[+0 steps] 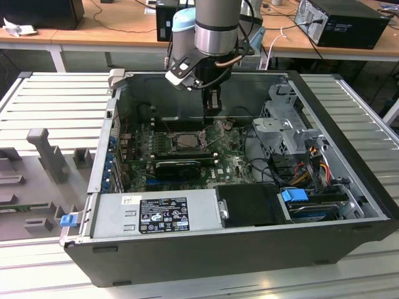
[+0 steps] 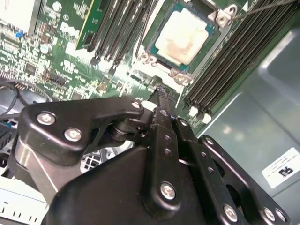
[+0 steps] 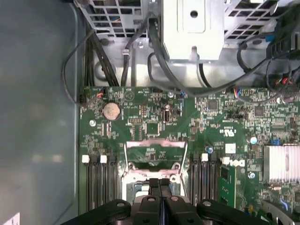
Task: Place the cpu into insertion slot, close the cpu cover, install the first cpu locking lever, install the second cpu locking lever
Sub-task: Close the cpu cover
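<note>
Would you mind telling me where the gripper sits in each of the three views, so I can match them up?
Exterior view: the gripper hangs just to the exterior view's right of the cpu.
Second wrist view: gripper tips near the cpu.
First wrist view: gripper tips beside the cpu cover.
Shared landmark: the memory slots.

No legible print, even on the power supply sticker [image 1: 163,215]

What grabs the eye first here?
The pale square cpu sits uncovered on the green board. The black gripper, shut, hangs just beside it inside the open case. The cover, a windowed metal frame, looks raised open next to the gripper.
</note>
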Motion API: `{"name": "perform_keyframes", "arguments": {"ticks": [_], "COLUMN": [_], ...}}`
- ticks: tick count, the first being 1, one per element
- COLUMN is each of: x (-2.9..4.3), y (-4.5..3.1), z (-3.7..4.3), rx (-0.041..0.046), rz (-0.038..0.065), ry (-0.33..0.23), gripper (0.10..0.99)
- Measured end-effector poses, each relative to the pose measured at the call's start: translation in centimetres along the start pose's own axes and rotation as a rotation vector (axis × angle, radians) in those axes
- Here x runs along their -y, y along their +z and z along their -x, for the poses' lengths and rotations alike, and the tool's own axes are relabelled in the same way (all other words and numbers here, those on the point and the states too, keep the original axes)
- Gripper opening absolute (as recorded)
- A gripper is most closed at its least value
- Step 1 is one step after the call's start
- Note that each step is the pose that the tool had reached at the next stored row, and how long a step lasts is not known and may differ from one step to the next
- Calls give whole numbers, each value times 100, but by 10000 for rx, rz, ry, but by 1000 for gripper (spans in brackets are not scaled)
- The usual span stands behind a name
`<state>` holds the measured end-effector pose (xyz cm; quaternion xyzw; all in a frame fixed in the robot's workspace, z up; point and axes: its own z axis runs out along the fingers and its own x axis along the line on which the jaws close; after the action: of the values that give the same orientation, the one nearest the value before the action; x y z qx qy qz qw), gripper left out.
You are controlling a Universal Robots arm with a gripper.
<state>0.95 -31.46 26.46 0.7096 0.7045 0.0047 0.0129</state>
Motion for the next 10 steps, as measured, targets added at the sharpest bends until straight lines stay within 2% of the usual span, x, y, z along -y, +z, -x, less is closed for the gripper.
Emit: {"name": "perform_keyframes", "arguments": {"ticks": [5, 8, 10], "x": [-73, -222, -263], "y": [2, 8, 12], "z": [-1, -2, -2], "rx": [0, 0, 1], "rz": [-59, -172, -189], "ry": [-2, -2, -4], "gripper": [106, 106, 106]}}
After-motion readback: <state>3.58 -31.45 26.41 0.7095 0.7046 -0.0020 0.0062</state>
